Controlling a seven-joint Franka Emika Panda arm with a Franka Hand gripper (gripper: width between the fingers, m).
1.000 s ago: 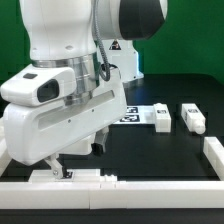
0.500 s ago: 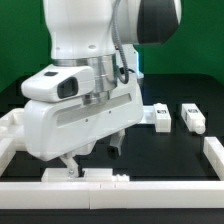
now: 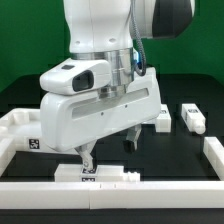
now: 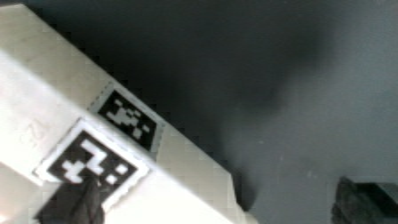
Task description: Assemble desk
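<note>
over the counter's (image 3: 175, 150) near edge, my end effector (image 3: 109, 153) hangs wide open, empty; two desk legs (image 3: 162, 119) lie at the exterior view's right.

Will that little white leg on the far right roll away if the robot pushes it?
Probably not: the leg looks square-sided and lies flat, so it would likely slide, not roll. It looks like hard plastic, so it probably stays stiff. Small as it is, it seems light.
</note>
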